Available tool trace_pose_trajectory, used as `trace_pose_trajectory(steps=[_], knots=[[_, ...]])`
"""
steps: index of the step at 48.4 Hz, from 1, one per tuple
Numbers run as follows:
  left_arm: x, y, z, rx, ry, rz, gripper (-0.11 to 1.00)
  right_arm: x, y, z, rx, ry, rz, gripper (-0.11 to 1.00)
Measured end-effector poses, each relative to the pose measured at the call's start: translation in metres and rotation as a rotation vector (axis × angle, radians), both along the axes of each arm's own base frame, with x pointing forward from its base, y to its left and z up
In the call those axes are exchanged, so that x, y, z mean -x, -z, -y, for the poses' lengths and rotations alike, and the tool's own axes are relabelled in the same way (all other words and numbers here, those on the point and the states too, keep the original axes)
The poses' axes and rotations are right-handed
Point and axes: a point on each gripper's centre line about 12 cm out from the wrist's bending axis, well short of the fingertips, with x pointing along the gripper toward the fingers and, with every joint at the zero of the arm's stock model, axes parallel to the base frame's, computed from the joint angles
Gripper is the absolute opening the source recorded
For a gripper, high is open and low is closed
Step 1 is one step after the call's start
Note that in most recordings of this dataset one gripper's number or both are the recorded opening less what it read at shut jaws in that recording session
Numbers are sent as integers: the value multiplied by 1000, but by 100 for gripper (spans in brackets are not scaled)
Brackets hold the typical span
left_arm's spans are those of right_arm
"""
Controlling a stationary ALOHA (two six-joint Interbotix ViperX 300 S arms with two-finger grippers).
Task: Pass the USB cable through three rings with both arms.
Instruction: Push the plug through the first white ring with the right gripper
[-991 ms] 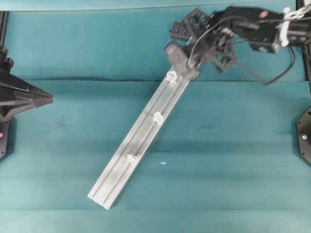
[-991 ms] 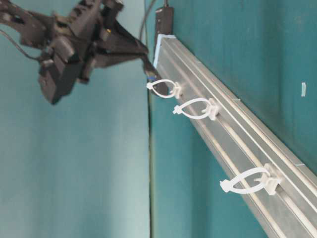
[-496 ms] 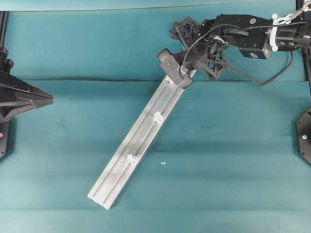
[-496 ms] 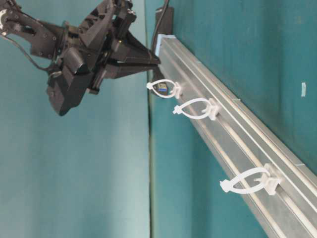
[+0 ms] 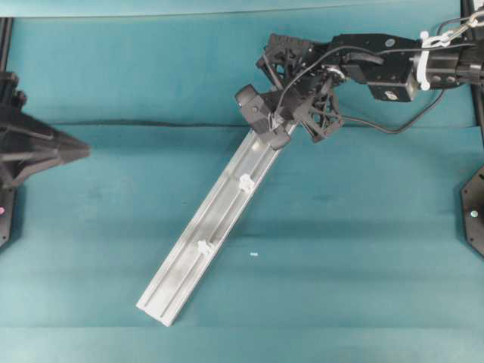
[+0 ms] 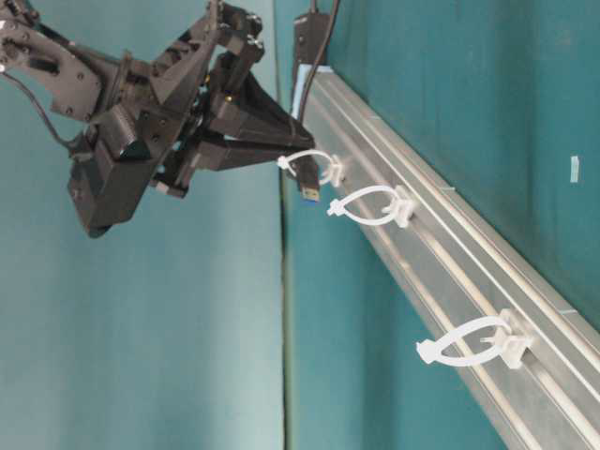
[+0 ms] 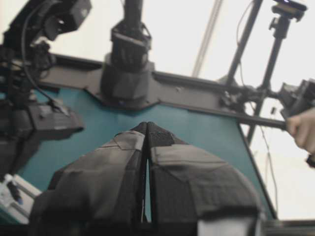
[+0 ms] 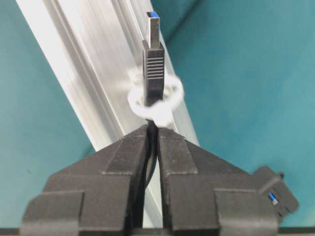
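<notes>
USB cable (image 8: 151,129) sits pinched in my right end effector (image 8: 152,135), whose two pads are closed tight on the cord just behind the plug (image 8: 153,69). From the right wrist view I see the plug pointing straight out ahead of the tips, its ribbed black body standing inside the first ring (image 8: 153,101) and its metal tip with the blue insert already past the loop. In the table-level view the plug (image 6: 307,178) hangs through that same ring (image 6: 314,165), just beside the second ring (image 6: 370,205), which it does not reach. The third ring (image 6: 469,342) is well apart, further down the rail (image 6: 450,253).

From overhead, my right end effector (image 5: 276,125) hovers over the upper end of the rail (image 5: 189,257), covering the first ring; the other two rings (image 5: 246,182) (image 5: 204,246) show bare along it. Behind the end effector I see the black hub (image 8: 273,191) lying on the teal surface (image 5: 363,249).

My left end effector (image 7: 146,129) is fully closed with nothing between its pads, starting to move in from the left edge (image 5: 72,151), well away from the rail.
</notes>
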Motion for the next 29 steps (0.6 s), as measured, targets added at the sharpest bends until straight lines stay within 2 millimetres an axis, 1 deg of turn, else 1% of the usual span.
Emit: trace_pose_trajectory(steps=[6, 14, 18, 21, 23, 25, 29], knots=[[-12, 10, -2, 2, -9, -38, -1, 0, 0, -1, -9, 5, 4, 8], [-35, 36, -7, 14, -27, -146, -1, -3, -1, -2, -21, 21, 35, 8], [-44, 47, -12, 39, -47, -183, 2, -5, -1, -2, -29, 29, 47, 8], [-52, 50, -18, 63, -69, -198, 9, -5, -1, -3, -35, 33, 51, 8], [-56, 53, -21, 74, -79, -208, 16, -5, -1, -3, -39, 37, 53, 8], [-61, 59, -24, 83, -89, -224, 25, -5, -1, -3, -39, 37, 53, 8], [-68, 66, -26, 88, -96, -245, 50, -5, -1, -3, -41, 38, 54, 8]])
